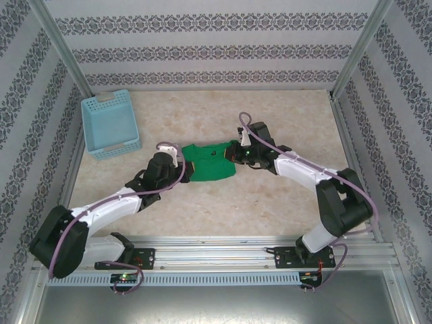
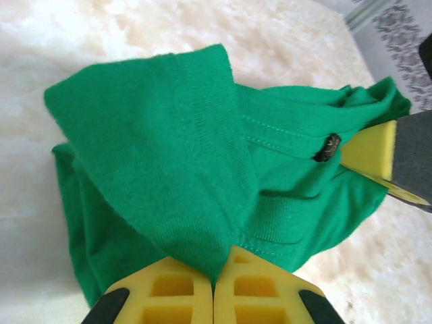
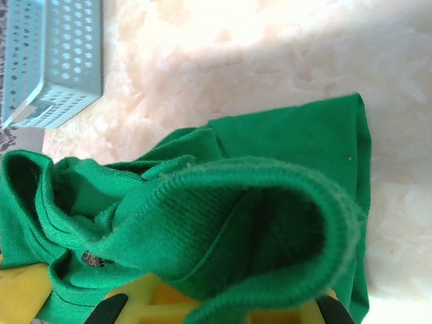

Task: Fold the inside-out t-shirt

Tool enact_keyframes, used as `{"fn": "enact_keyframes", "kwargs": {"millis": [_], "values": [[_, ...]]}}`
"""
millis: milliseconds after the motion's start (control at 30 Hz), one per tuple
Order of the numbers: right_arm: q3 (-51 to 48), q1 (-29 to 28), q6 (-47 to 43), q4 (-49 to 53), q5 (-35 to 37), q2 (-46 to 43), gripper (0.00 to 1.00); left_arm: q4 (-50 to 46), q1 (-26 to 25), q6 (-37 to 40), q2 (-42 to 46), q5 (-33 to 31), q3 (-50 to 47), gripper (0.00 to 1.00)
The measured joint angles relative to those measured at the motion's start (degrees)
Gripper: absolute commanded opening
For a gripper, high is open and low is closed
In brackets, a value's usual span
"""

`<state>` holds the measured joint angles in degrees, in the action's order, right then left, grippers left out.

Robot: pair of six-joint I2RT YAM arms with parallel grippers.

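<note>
A light blue basket (image 1: pixel 110 123) sits well to the upper left of the t-shirt, apart from it. Just left of the t-shirt (image 1: pixel 210 163), the left hand (image 1: pixel 181 164) has its yellow fingers pressed together on a fold of the green cloth. The t-shirt is held up off the tabletop (image 1: pixel 270 202) between the two hands, its long axis running left to right from one hand to the other. At its right end, the right hand (image 1: pixel 236 154) is clamped on the fabric. From overhead the shirt is a small crumpled green patch. The left wrist view adds stitched seams and a small dark tag (image 2: pixel 327 147) near the right hand's pad. The right wrist view shows a ribbed edge looped open above its fingers.
</note>
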<state>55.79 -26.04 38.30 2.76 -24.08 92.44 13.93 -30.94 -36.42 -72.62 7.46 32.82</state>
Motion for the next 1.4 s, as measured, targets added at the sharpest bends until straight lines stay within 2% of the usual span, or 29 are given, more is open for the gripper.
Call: {"fn": "enact_keyframes", "kwargs": {"millis": [233,600,900,933,1000,1067,1167,1267,1400], "values": [[4.02,0.81,0.55,2.21,-1.07,8.74,0.0,0.59,2.58,0.07,-7.26,1.51,2.12,0.0],[10.47,0.79,-3.87,2.38,0.72,10.47,0.0,1.2,5.57,3.04,-9.55,0.15,5.9,0.0],[26.43,0.81,-5.88,6.16,2.97,26.12,0.01,3.23,10.86,2.97,-25.27,-0.2,13.75,0.01],[27.82,0.83,-5.97,6.84,3.37,27.98,0.05,3.21,11.15,2.97,-27.21,-0.17,14.71,0.02],[29.94,0.83,-6.19,8.28,3.89,30.69,0.19,3.19,11.26,2.93,-29.73,0.0,15.74,0.07],[31.61,0.83,-6.84,9.6,4.24,32.33,0.32,3.15,11.23,2.69,-30.93,0.0,15.98,0.16],[33.0,0.94,-7.85,11.3,5.42,32.54,0.46,2.32,11.37,2.01,-30.84,-0.15,16.15,0.26],[33.75,1.38,-9.2,12.59,6.69,32.04,0.54,-0.46,11.61,1.7,-29.57,-1.46,16.35,0.39],[33.75,1.92,-11.32,15.41,8.9,29.73,0.58,-5.57,11.82,2.36,-25.7,-3.43,17.22,0.45]]}}
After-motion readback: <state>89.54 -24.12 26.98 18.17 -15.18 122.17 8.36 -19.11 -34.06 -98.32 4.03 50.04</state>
